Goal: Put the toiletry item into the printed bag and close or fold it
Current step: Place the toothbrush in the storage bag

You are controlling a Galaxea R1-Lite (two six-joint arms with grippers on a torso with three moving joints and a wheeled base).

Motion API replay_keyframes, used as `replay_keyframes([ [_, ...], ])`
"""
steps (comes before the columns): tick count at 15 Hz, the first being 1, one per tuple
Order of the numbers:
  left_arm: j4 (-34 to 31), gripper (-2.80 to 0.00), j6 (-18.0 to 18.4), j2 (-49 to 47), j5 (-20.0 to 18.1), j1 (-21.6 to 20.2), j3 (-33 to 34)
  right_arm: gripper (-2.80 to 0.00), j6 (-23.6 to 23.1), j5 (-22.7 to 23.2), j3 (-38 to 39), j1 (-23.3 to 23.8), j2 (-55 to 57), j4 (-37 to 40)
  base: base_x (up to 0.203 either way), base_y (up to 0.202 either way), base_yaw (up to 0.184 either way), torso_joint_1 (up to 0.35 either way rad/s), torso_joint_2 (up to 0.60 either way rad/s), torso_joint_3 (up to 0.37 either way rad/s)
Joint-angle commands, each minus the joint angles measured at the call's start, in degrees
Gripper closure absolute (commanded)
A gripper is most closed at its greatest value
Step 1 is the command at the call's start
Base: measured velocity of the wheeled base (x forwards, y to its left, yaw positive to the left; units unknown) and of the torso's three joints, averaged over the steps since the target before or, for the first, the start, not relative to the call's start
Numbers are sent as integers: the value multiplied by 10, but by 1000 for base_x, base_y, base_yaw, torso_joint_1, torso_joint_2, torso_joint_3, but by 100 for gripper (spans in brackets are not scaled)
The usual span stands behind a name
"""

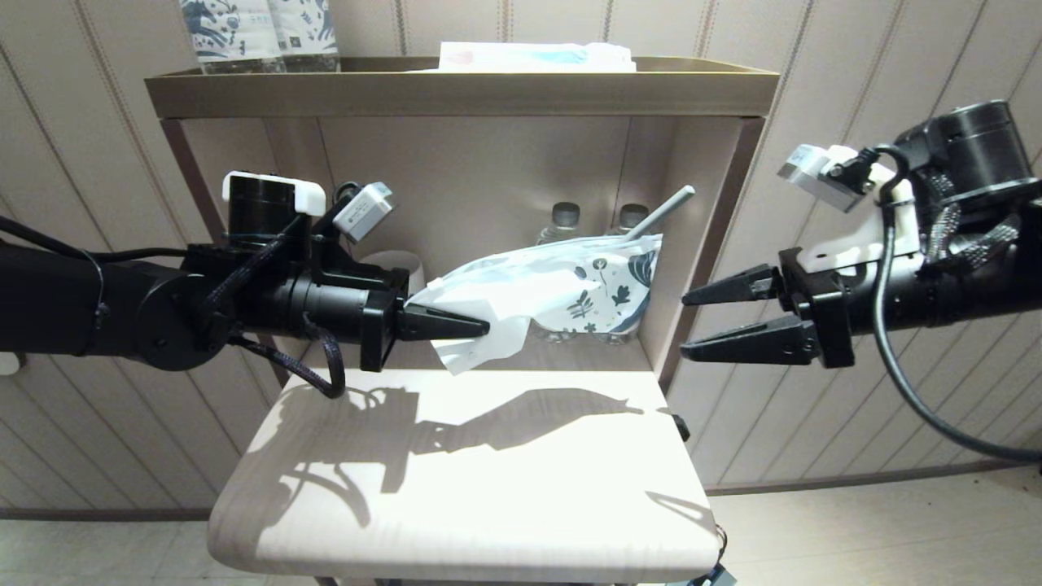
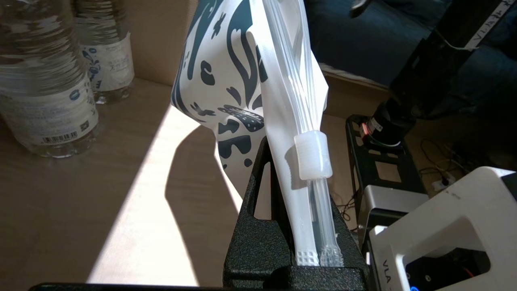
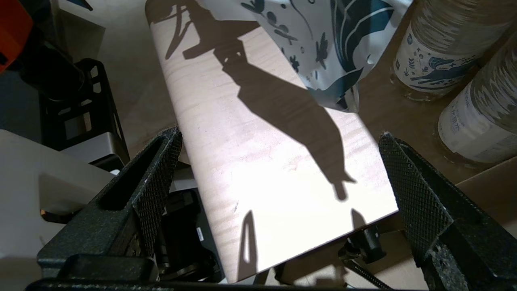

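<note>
Left end effector (image 1: 480, 327) clamps printed bag (image 1: 562, 293); right end effector (image 1: 692, 324) gapes wide.

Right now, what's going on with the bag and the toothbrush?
The left gripper is shut on one end of the printed bag and holds it in the air above the table, in front of the shelf with the water bottles. The toothbrush is partly in the bag, one end poking out of the far end. The right gripper is open, beside the bag and not touching it.
</note>
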State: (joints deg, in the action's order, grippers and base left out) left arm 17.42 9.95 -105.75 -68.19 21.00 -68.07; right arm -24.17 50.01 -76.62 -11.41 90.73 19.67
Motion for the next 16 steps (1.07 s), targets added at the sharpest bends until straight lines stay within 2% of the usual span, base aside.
replay_keyframes([
  [1,2,0,1,-3,-10,0,2,-280,-1,8,-24,0,59,-12,0,0,0,0,0,0],
  [5,2,0,2,-4,-11,0,5,-280,3,23,-79,3,106,-15,0,0,0,0,0,0],
  [9,2,0,2,-5,-11,0,7,-280,4,36,-101,-2,122,-15,0,0,0,0,0,0],
  [16,2,0,4,-8,-12,1,8,-280,6,37,-97,-21,120,-14,0,0,0,0,0,0],
])
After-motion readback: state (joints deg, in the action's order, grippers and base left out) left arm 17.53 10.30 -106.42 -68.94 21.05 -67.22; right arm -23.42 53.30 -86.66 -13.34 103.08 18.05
